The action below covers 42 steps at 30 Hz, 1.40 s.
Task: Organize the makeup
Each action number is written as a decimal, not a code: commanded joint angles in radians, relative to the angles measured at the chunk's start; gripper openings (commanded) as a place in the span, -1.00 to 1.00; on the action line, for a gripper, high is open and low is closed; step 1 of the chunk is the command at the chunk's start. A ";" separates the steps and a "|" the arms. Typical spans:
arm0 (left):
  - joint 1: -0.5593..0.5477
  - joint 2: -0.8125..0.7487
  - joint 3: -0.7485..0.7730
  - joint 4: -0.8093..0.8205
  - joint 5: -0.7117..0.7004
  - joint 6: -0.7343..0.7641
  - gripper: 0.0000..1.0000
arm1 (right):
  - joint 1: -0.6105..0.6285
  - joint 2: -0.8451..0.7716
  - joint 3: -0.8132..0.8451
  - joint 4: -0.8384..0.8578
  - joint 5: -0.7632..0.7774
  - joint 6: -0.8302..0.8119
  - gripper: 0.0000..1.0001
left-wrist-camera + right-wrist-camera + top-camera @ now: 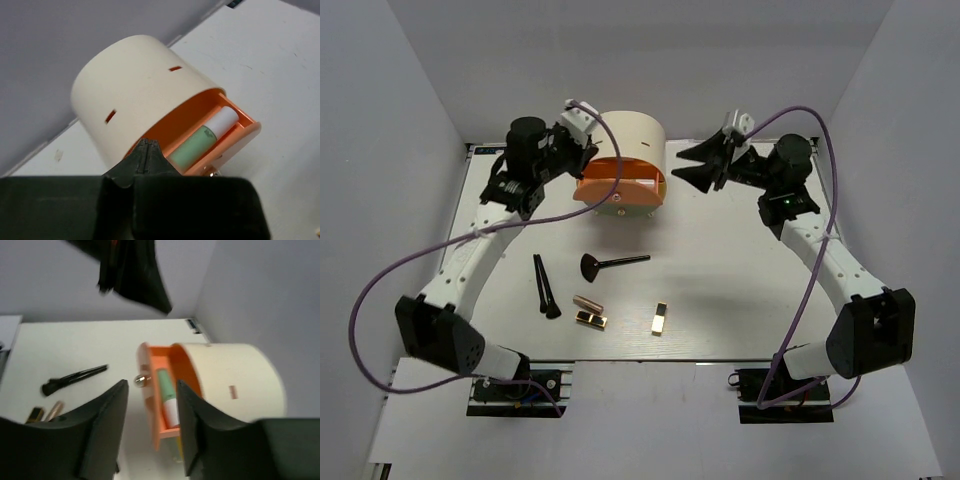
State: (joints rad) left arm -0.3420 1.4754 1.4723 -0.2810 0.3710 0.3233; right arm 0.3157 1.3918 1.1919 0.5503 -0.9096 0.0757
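The mint-green bottle (192,147) with a white end (223,120) lies in the open orange top drawer (235,142) of the cream cylindrical box (632,135). My left gripper (145,146) is shut and empty, right at the drawer's left side (588,158). My right gripper (692,166) is open and empty, to the right of the drawer (150,405). On the table lie two black brushes (545,285), a fan-headed brush (610,263), a copper lipstick (587,302) and two gold-and-black cases (591,320) (661,319). I see no separate white tube.
The drawer has a metal knob (142,380) facing the table front. Grey walls close in the table at the back and sides. A purple cable (365,290) hangs from each arm.
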 commanded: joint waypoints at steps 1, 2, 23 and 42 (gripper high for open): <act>0.008 -0.183 -0.076 0.065 -0.203 -0.223 -1.00 | 0.017 -0.022 -0.041 -0.089 -0.199 -0.295 -0.07; 0.008 -0.257 -0.149 0.074 -0.224 -0.278 -1.00 | 0.026 -0.016 -0.044 -0.130 -0.236 -0.356 -0.30; 0.008 -0.673 -0.736 0.003 -0.389 -0.891 0.56 | 0.315 0.363 0.193 -0.329 0.443 -0.771 -1.00; -0.002 -0.646 -0.820 0.085 -0.339 -0.938 0.66 | 0.344 0.490 0.347 -0.296 0.650 -0.743 -1.00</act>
State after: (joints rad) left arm -0.3378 0.8303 0.6613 -0.2310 0.0113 -0.6056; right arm 0.6571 1.8748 1.4788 0.1661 -0.3008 -0.6704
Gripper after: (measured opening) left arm 0.829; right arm 0.015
